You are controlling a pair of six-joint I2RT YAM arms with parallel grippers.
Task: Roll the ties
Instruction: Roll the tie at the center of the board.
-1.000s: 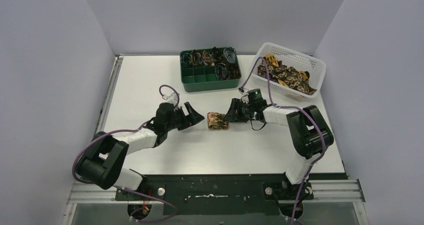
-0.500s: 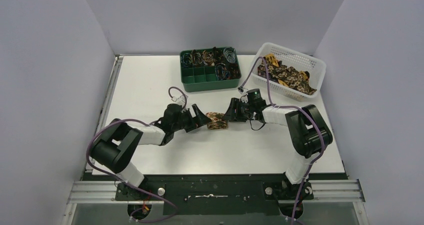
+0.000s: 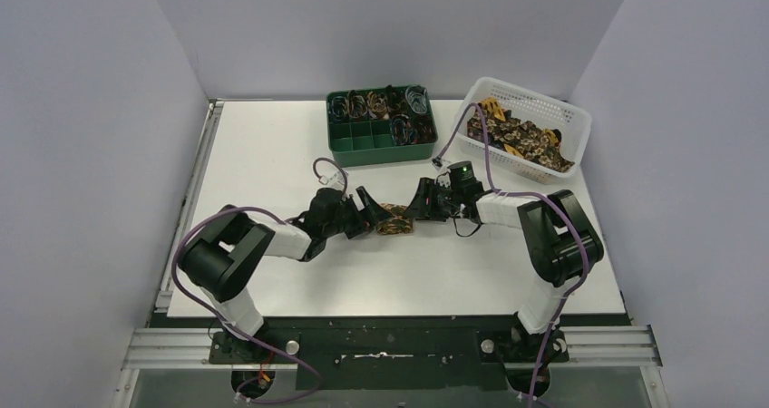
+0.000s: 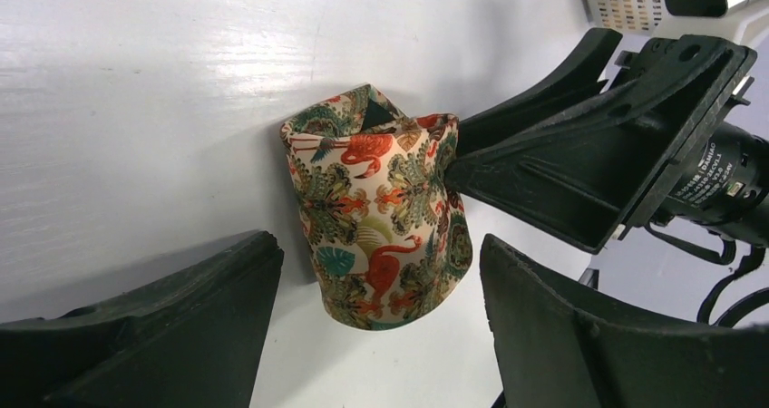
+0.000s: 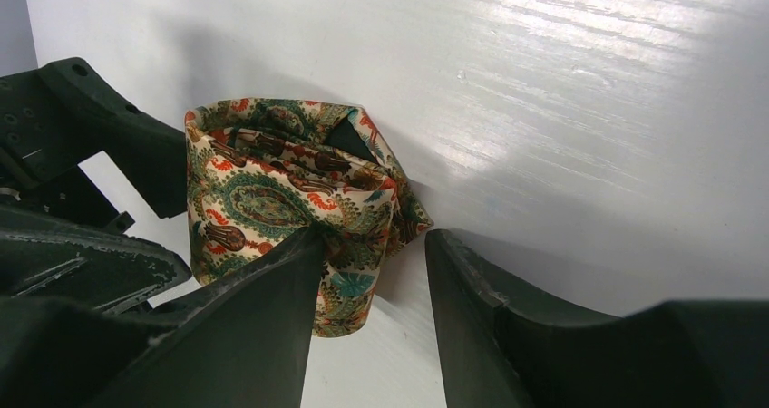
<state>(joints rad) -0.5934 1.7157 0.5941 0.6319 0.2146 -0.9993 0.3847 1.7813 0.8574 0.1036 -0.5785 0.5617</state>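
Note:
One tie, in a cream, green and orange print, sits coiled on the white table between the two arms. In the left wrist view the tie stands on its edge. My left gripper is open, and its two fingers flank the coil's near end without touching it. From the right, my right gripper is shut on the tie. One finger presses into the folds and the other sits at the outer edge. From above, the left gripper and right gripper face each other across the coil.
A green compartment box stands at the back centre, holding coiled ties and thin coloured loops. A white basket at the back right holds a heap of loose ties. Grey walls enclose the table on three sides.
My left arm has swung right, up to the coil, so its open fingers now stand on either side of it. The right gripper and the tie have not moved.

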